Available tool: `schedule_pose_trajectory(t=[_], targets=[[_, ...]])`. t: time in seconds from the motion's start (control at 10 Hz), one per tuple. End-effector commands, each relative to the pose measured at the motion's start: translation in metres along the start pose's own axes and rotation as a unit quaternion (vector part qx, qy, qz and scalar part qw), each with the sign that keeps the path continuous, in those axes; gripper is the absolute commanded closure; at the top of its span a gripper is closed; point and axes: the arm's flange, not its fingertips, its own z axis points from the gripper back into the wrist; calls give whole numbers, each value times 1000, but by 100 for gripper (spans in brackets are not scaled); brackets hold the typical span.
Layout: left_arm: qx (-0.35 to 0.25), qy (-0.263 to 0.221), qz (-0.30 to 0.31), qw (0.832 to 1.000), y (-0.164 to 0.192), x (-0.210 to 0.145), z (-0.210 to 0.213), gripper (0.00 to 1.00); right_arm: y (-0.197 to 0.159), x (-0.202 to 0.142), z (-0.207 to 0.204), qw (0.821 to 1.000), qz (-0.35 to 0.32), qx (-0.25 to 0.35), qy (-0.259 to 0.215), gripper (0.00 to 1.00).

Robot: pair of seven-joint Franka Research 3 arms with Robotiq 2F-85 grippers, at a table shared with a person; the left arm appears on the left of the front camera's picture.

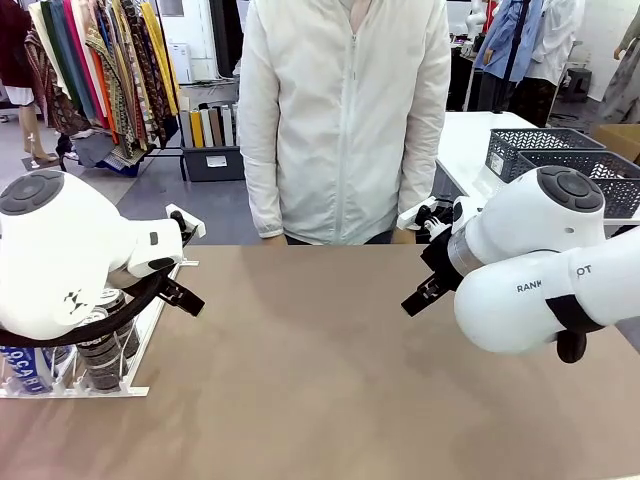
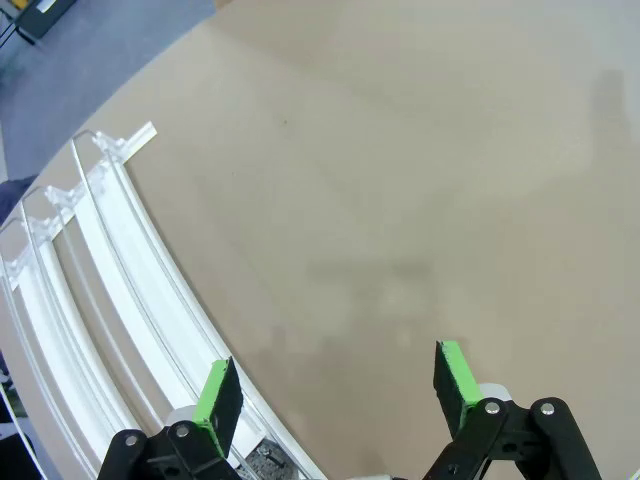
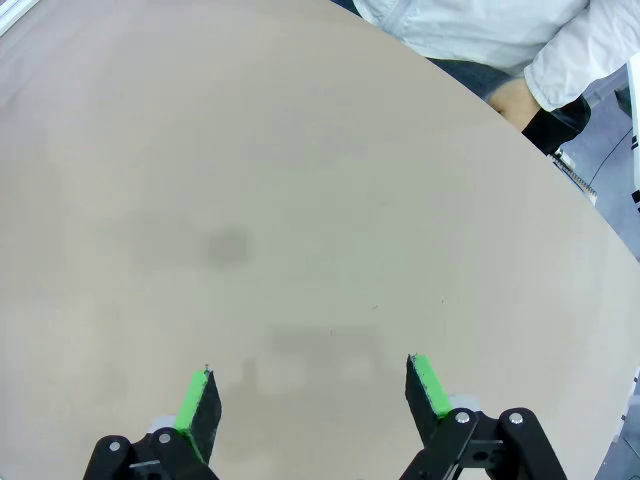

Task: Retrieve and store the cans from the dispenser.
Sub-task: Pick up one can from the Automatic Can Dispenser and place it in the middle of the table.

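Left gripper (image 2: 337, 385): released, green pads spread wide, nothing between them. It hangs over the bare surface (image 2: 400, 200) just beside the dispenser (image 2: 105, 260), whose white rails curve past one side of it in the wrist view. I judge this a retreat, with the jaws open after letting go.

Right gripper (image 3: 312, 400): also released and empty, pointing down at bare surface, well apart from the dispenser. Probably on its way out.

Cans (image 1: 103, 345): in the dispenser at my left edge of the surface, partly hidden beneath my left arm. A blue-and-white label shows in part, with dark cans beside it. The task looks finished.

Far side: a person (image 1: 345, 120) in a white jacket stands at the surface's rim, arms down. Beyond on my right, dark grey baskets (image 1: 560, 150) sit on another table. They may be the storage spot, but I cannot tell.
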Motion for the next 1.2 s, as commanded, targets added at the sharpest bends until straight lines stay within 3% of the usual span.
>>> schedule_pose_trajectory(t=[0.0,0.1,0.2,0.3,0.4,0.5,0.7,0.8,1.0,1.1], targets=[[0,0,0,1000,0,0,0,0,2,2,13,997,44,54,24,0],[-164,-21,-33,986,-2,-3,14,0,2,0,21,987,64,125,75,0],[-287,-8,-49,957,-3,-8,32,0,-3,-7,35,968,56,229,81,0],[-363,2,-36,931,-3,-11,51,0,-11,-10,52,938,22,341,59,0],[-405,20,-6,914,-3,-11,73,0,-23,-12,71,914,-45,397,67,0],[-436,6,25,899,4,-12,99,0,-38,-15,93,891,-97,441,47,0],[-515,-91,61,850,55,-46,160,0,-79,-45,147,838,-174,516,-39,0],[-526,-147,103,831,91,-72,178,0,-107,-67,163,820,-214,522,-93,0],[-524,-236,226,787,156,-130,180,0,-163,-124,177,766,-309,528,-196,0],[-504,-254,275,779,177,-163,175,0,-178,-153,180,746,-348,519,-231,0]])
